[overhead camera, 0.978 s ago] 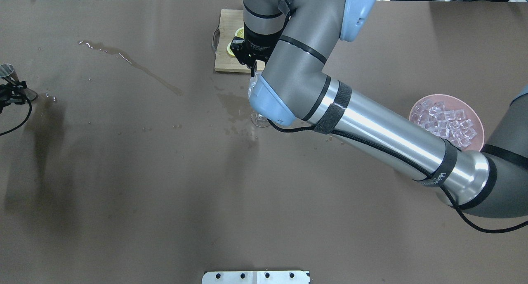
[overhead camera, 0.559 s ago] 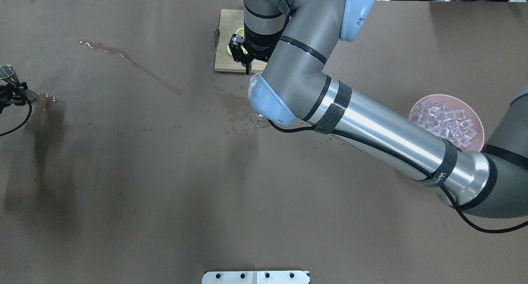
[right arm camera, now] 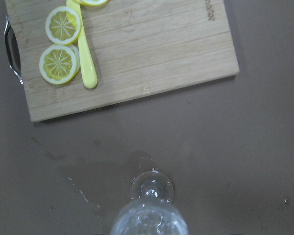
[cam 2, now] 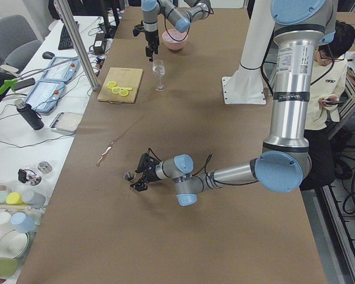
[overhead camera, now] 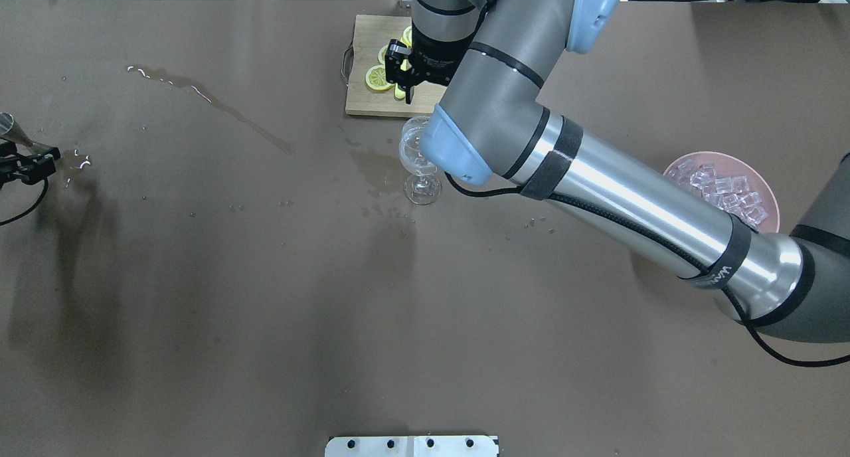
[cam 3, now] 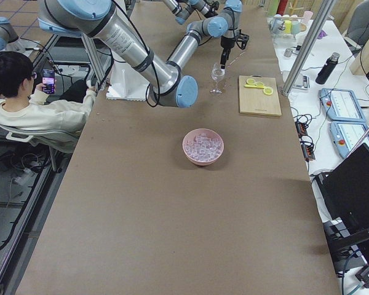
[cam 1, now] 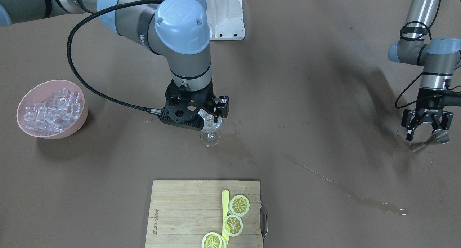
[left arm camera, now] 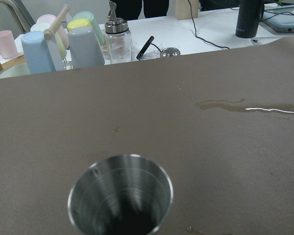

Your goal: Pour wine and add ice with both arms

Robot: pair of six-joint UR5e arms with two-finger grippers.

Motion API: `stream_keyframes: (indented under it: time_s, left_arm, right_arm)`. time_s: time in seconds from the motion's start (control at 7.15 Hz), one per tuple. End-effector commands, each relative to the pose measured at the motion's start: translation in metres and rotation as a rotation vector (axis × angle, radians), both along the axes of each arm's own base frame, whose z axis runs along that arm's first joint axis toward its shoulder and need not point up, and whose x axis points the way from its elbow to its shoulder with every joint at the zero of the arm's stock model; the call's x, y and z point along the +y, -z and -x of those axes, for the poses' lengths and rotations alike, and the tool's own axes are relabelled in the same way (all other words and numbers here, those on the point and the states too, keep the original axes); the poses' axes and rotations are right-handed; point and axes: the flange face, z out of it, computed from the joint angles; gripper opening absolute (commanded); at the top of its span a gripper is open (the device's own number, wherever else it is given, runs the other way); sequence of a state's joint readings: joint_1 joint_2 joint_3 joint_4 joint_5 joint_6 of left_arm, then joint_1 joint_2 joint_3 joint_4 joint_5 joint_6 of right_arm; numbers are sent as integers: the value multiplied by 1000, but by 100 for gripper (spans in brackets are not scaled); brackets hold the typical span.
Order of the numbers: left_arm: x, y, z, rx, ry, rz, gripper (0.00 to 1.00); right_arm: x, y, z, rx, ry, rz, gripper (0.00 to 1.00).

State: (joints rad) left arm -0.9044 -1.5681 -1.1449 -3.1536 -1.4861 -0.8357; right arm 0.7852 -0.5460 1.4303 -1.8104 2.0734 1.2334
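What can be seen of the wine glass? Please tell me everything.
The wine glass is clear glass, with a round bowl, a short stem and a round foot. It stands upright on the brown table, near the board, and a wet patch lies by its foot. The bowl seems to hold clear ice; any liquid is too hard to see. The right gripper hangs close over the rim; whether it touches, I cannot tell.
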Motion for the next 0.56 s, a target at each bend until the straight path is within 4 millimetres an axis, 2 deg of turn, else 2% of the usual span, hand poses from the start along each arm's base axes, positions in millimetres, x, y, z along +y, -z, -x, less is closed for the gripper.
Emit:
stream_keyframes:
  time_s: [0.0, 0.14, 0.42]
  left_arm:
    - [50, -16, 32, -6, -60, 52, 85]
    - [73, -21, 51, -8, -74, 74, 85]
    - [122, -22, 94, 25, -139, 143, 84]
  right_arm:
    - [-38, -29, -51, 12, 13, -36, 88]
    - [-58, -52, -82, 10, 52, -59, 88]
    - [-91, -110, -150, 24, 111, -104, 88]
